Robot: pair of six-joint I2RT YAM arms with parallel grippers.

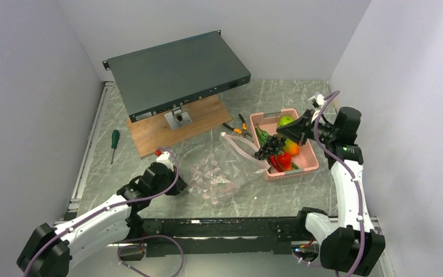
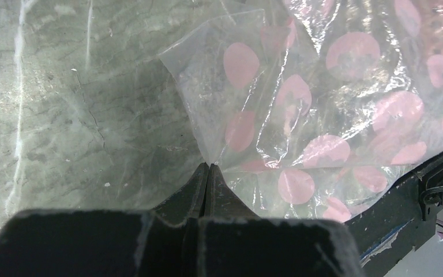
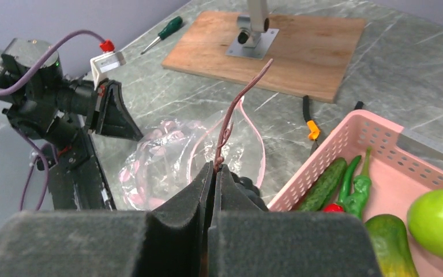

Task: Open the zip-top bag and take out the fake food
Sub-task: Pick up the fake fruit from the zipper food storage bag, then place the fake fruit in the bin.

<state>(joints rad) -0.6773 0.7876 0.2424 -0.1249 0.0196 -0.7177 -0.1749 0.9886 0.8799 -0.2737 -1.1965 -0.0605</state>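
The zip-top bag point(image 1: 219, 176) lies crumpled on the marble-patterned desk point(image 1: 300, 190), between the two arms and just left of the pink basket point(image 1: 308, 167). The left gripper point(image 2: 209, 167) is low at the bag's near-left end. Its jaws are pressed together on a fold of the dotted plastic, which fans out to the right from the pinch.

The right gripper point(image 3: 214, 168) hangs over the basket's left side. Its jaws are closed on the stem of the dark grapes. Beyond it the bag's pink zip strip curves into a loop, so the bag's mouth gapes toward the basket.

The rest of the fake food point(image 1: 282, 156) sits in the basket. The green apple point(image 3: 441, 222) is at the far right and a cucumber point(image 3: 322, 186) lies along the left wall. Green pods point(image 3: 357, 184) lie beside the cucumber, and a red piece point(image 1: 282, 160) is toward the near end. The dark grapes point(image 1: 270, 147) hang from the right gripper over the basket's left side, right by the bag's mouth, though the gripper partly hides them.

Orange-handled pliers point(image 1: 237, 128) lie on the desk just beyond the bag. Further left, a wooden board point(image 1: 161, 135) carries a tilted grey equipment case point(image 1: 179, 72). A green-handled screwdriver point(image 1: 114, 141) lies left of the board.
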